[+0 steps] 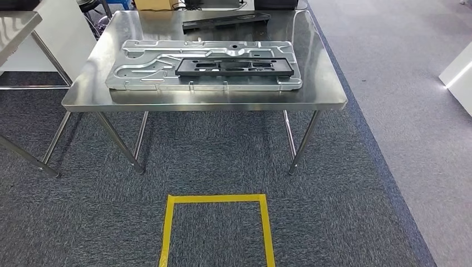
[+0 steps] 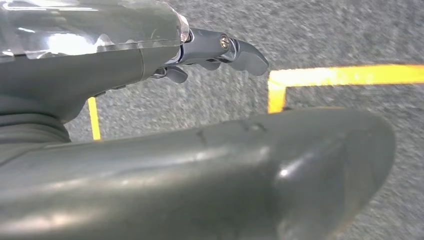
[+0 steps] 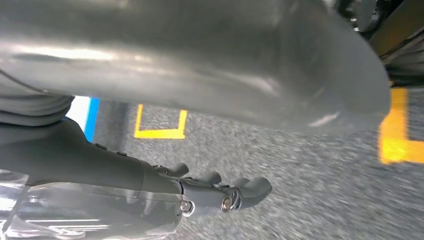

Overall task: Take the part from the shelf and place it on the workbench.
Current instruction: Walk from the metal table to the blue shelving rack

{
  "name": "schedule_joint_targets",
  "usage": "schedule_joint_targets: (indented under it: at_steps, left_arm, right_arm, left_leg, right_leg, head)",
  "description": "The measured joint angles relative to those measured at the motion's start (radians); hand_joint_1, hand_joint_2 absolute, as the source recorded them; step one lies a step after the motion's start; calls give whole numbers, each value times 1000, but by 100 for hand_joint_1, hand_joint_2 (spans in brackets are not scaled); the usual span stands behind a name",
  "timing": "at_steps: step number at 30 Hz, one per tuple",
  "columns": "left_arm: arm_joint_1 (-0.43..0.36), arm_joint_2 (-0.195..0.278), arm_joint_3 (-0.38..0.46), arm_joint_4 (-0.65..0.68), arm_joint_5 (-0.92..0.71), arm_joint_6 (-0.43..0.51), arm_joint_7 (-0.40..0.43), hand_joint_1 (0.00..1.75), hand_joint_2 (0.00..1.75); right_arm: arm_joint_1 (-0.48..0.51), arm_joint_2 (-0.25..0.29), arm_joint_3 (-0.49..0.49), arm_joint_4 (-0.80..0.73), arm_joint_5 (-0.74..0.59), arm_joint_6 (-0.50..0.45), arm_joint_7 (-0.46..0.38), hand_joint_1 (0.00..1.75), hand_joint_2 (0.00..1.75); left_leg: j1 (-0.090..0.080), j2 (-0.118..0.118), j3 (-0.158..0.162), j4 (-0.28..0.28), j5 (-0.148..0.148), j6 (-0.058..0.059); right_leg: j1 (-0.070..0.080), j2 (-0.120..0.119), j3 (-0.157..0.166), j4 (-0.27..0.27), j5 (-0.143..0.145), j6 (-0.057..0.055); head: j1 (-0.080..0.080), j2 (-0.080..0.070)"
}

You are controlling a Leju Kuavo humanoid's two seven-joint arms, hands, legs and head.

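Observation:
In the head view a steel workbench stands ahead of me on grey carpet. On it lies a large silver stamped metal plate, and a black rectangular frame part rests flat on the plate's right half. A second long black part lies near the bench's far edge. My left hand hangs over the carpet with its dark fingers stretched out and nothing in them. My right hand also hangs above the floor, its fingers apart and holding nothing.
A yellow tape square marks the carpet in front of the bench. Another steel table stands at the far left. A white object sits at the right, on lighter grey floor beyond the carpet's blue edge.

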Motion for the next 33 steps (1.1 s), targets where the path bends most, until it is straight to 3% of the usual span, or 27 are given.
schedule_joint_targets:
  at_steps: [1,3,5,6,7,9,10,12,13,14,15,16,17,18,19,21,22,24,25,27,29,30,31,33]
  left_arm:
    - [0,0,0,0,-2,0,-1,0,0]
    - [-2,1,-1,0,-10,-2,-3,0,0]
    - [-3,1,-5,0,-19,-7,-6,0,0]
    - [-4,1,-7,0,-22,-9,-6,0,0]
    - [-4,1,-9,0,-24,-10,-7,0,0]
    - [-4,1,-12,0,-24,-11,-7,0,0]
    - [-4,1,-14,0,-24,-11,-7,0,0]
    - [-4,1,-17,0,-24,-9,-7,0,0]
    - [-5,2,-18,0,-25,-8,-6,0,0]
    - [-6,3,-18,0,-25,-6,-5,0,0]
    - [-7,4,-19,0,-25,-5,-3,0,0]
    - [-7,5,-19,0,-27,-2,-2,0,0]
    - [-7,5,-19,0,-28,1,0,0,0]
    - [-8,6,-20,0,-30,4,1,0,0]
    - [-9,7,-20,0,-31,8,2,0,0]
    - [-12,9,-21,0,-32,13,6,0,0]
    - [-13,10,-21,0,-32,15,9,0,0]
    - [-12,11,-21,0,-28,21,21,0,0]
    - [-12,11,-21,0,-25,24,28,0,0]
    - [-12,11,-20,0,-18,29,40,0,0]
    - [-12,12,-20,0,-16,37,47,0,0]
    - [-11,12,-19,0,-15,42,51,0,0]
    - [-11,13,-19,0,-15,46,54,0,0]
    - [-11,13,-17,0,-15,50,60,0,0]
  right_arm:
    - [0,0,-1,0,-2,4,1,0,0]
    - [-3,0,-2,1,-6,12,3,0,0]
    - [-7,0,-4,1,-10,22,3,0,0]
    - [-8,0,-4,1,-10,26,2,0,0]
    - [-8,0,-5,2,-10,30,2,0,0]
    - [-8,1,-5,3,-10,34,0,0,0]
    - [-8,2,-6,4,-9,35,-1,0,0]
    - [-9,3,-6,5,-7,38,-5,0,0]
    - [-9,3,-6,5,-5,39,-8,0,0]
    - [-9,3,-5,5,-4,40,-10,0,0]
    - [-9,3,-5,5,-2,41,-11,0,0]
    - [-9,4,-6,5,-1,41,-12,0,0]
    - [-9,4,-6,5,0,42,-14,0,0]
    - [-10,5,-6,5,1,42,-15,0,0]
    - [-10,6,-6,5,1,42,-16,0,0]
    - [-10,8,-6,5,1,43,-18,0,0]
    - [-11,8,-6,5,1,42,-18,0,0]
    - [-12,8,-6,6,1,40,-14,0,0]
    - [-12,8,-6,6,1,38,-11,0,0]
    - [-12,8,-6,6,-3,36,-3,0,0]
    - [-11,8,-7,6,-8,37,5,0,87]
    - [-11,8,-7,6,-9,38,8,0,131]
    - [-10,8,-7,7,-10,39,13,0,175]
    - [-10,8,-7,7,-9,42,19,0,175]
  left_leg:
    - [0,0,-20,6,11,-3]
    - [1,0,-57,24,29,-10]
    - [0,0,-86,43,44,-21]
    - [-1,0,-93,48,52,-27]
    - [-1,0,-98,49,61,-33]
    - [3,-2,-105,47,70,-46]
    - [5,-4,-113,61,48,-52]
    - [10,-7,-141,146,-45,-63]
    - [10,-8,-157,213,-95,-67]
    - [11,-8,-169,278,-124,-71]
    - [11,-8,-172,325,-127,-73]
    - [11,-8,-160,342,-108,-73]
    - [11,-8,-130,320,-77,-72]
    - [11,-8,-80,261,-51,-68]
    - [9,-8,-20,180,-43,-63]
    - [5,-9,73,37,-65,-50]
    - [3,-9,90,3,-78,-44]
    - [4,-8,88,-12,-78,-31]
    - [5,-6,85,-14,-72,-23]
    - [7,-4,78,-16,-62,-9]
    - [3,-3,67,-13,-56,-3]
    - [1,-3,62,-10,-54,-2]
    - [0,-3,58,-7,-53,-2]
    - [-2,-4,56,2,-54,-4]
  right_leg:
    - [-2,0,19,5,20,3]
    - [-6,0,111,-91,67,4]
    - [-5,0,218,-240,60,-3]
    - [-3,1,247,-287,48,-11]
    - [1,1,254,-307,43,-19]
    - [1,-2,239,-309,59,-37]
    - [0,-4,229,-311,71,-47]
    - [0,-9,202,-313,95,-60]
    - [1,-9,186,-312,106,-63]
    - [2,-9,171,-311,115,-63]
    - [3,-9,156,-310,125,-62]
    - [3,-9,141,-308,135,-60]
    - [3,-9,128,-306,144,-58]
    - [3,-8,117,-304,153,-55]
    - [4,-8,108,-302,160,-51]
    - [7,-9,99,-299,173,-40]
    - [8,-10,96,-297,178,-34]
    - [7,-10,92,-294,184,-23]
    - [6,-8,86,-280,173,-18]
    - [3,-4,51,-195,113,-11]
    - [2,-2,-7,-53,40,-6]
    - [1,-1,-24,-5,23,-5]
    - [1,-1,-22,6,26,-5]
    - [2,-2,40,-91,79,-11]
  head:
    - [0,0]
    - [0,0]
    - [0,0]
    - [0,0]
    - [0,0]
    - [0,0]
    - [0,0]
    - [0,0]
    - [0,0]
    - [0,0]
    - [0,0]
    - [0,0]
    - [0,0]
    - [0,0]
    - [0,0]
    - [0,0]
    - [0,0]
    - [0,0]
    - [0,0]
    - [0,0]
    - [0,0]
    - [0,0]
    - [0,0]
    - [0,0]
